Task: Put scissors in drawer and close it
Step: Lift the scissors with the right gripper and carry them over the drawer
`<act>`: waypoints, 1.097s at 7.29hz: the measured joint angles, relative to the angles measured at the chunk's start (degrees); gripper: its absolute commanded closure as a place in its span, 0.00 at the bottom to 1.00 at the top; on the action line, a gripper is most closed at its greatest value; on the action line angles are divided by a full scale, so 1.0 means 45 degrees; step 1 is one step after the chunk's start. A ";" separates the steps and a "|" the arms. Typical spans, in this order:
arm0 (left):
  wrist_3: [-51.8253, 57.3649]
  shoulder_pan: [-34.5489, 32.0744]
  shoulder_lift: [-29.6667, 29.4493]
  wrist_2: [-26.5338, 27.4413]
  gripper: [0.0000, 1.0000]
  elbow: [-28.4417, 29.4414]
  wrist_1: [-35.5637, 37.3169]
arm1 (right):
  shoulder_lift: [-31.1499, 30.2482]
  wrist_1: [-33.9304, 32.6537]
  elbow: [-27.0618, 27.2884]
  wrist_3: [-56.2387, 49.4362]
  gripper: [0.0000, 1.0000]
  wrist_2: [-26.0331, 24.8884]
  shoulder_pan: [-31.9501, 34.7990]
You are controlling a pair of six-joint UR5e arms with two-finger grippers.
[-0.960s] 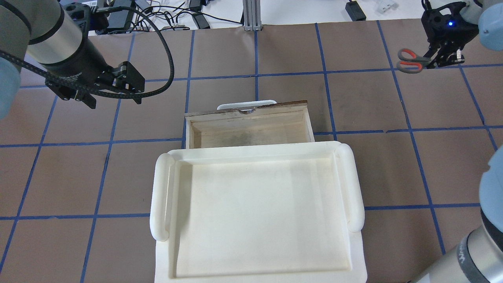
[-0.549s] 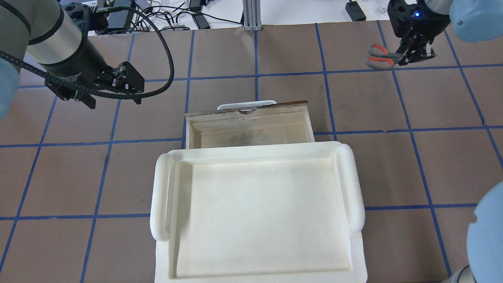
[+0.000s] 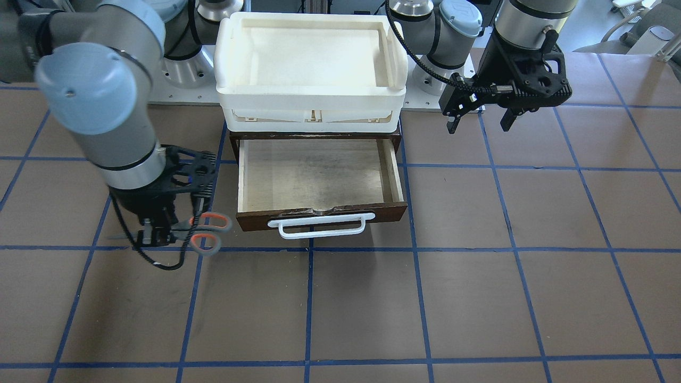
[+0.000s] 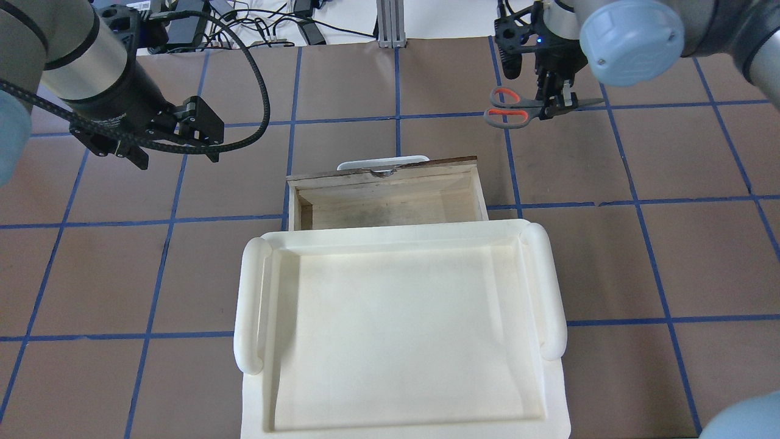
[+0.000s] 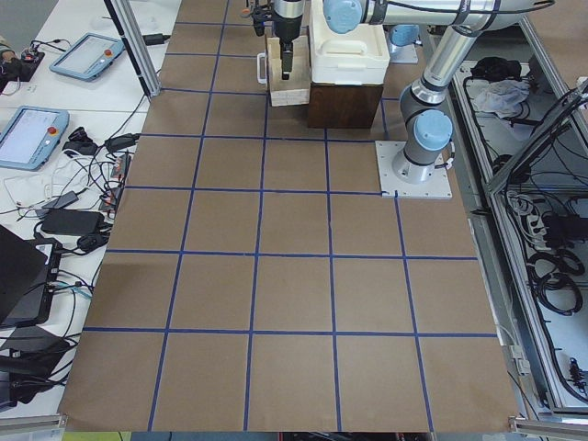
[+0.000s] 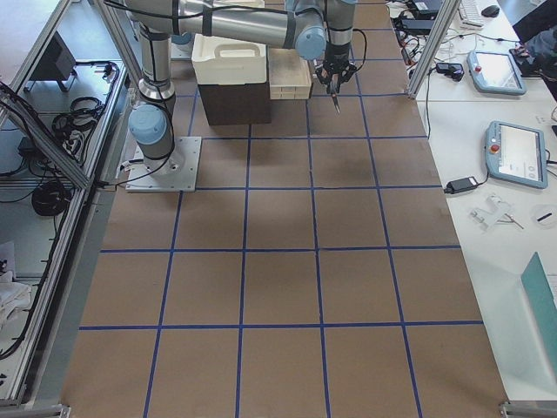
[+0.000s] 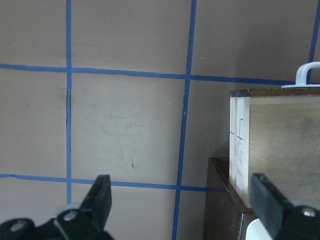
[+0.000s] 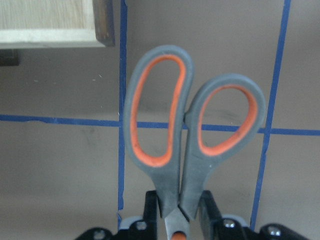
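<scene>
**Item 1.** My right gripper: fingers clenched on the scissors, gripping the neck just below the loops. The grey, orange-lined loops point away from my palm and the blades run back past the fingers. The scissors hang above the table, touching only me. Ahead of the loops and to one side is the front corner of the drawer, pulled open, with a white bar handle on its dark front. The scissors are outside the drawer, near that corner.

**Item 2.** My left gripper: fingers released and spread wide, above the table, beside the drawer's side wall.

**Item 3.** White tray: sits above the drawer's rear.
</scene>
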 measured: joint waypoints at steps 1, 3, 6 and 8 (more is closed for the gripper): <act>0.0000 0.0000 0.0000 0.0000 0.00 -0.0003 0.0000 | -0.0008 0.0071 0.0036 0.0780 1.00 -0.0043 0.0773; 0.0000 -0.0013 0.0036 0.0000 0.00 -0.0027 -0.0004 | -0.0019 0.0345 0.0090 0.1639 1.00 -0.0069 0.2032; 0.0000 -0.0019 0.0136 -0.0005 0.00 -0.0169 -0.0001 | -0.0023 0.0448 0.0341 0.2985 1.00 -0.0076 0.3477; 0.0000 -0.0020 0.0153 -0.0013 0.00 -0.0187 0.0000 | 0.0015 0.0460 0.0513 0.3596 1.00 -0.0066 0.4148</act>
